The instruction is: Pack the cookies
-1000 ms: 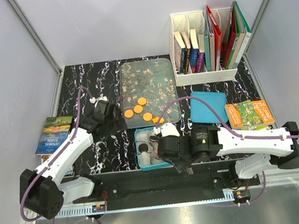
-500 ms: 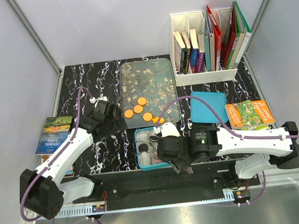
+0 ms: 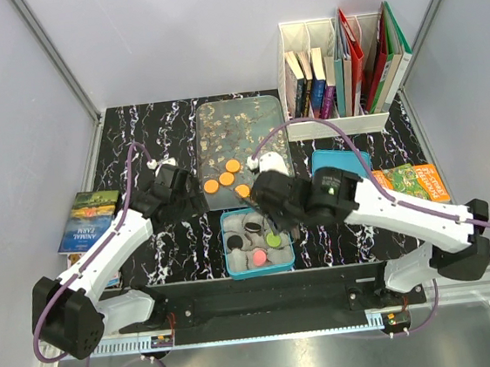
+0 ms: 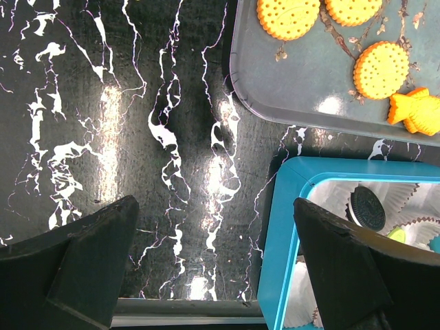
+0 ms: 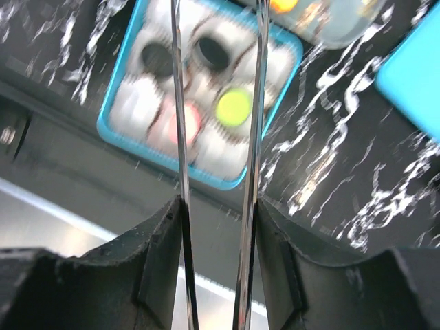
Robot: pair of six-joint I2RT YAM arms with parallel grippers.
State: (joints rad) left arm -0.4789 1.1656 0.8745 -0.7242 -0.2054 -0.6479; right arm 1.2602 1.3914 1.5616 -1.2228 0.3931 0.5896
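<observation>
Mostly the cookies [image 3: 226, 178] lie on the clear grey tray [image 3: 264, 116] at the middle of the table [image 3: 147, 128]: four round orange ones sit at its near left corner. The left wrist view also shows a fish-shaped orange piece [image 4: 416, 113] by the tray's near edge. Four more are already in the blue box [image 3: 230, 257], which stands just in front of the tray. Two black ones [image 3: 255, 227] sit toward the back, a green one [image 3: 274, 240] on the right and a pink one [image 3: 258, 257] at the front, each resting in a white paper cup [image 4: 402, 199]. Over the back edge of the box hangs the right gripper [image 3: 263, 203]. Its fingers [image 5: 161, 247] are closed against the two thin arms of metal tongs [image 5: 180, 124], which point down toward the box. The tong arms stand apart and nearly parallel; their tips run out of the wrist view, so I cannot tell whether anything is between them. The left gripper [image 3: 177, 199] hovers over bare black marble just left of the tray and box, with its jaws spread wide and nothing in them. A blue lid [image 3: 326, 159] lies right of the tray, partly under the right arm. A white file rack [image 3: 340, 125] of books stands at the back right corner. Picture books lie off the table's left [image 3: 88, 219] and right [image 3: 407, 186] edges.
</observation>
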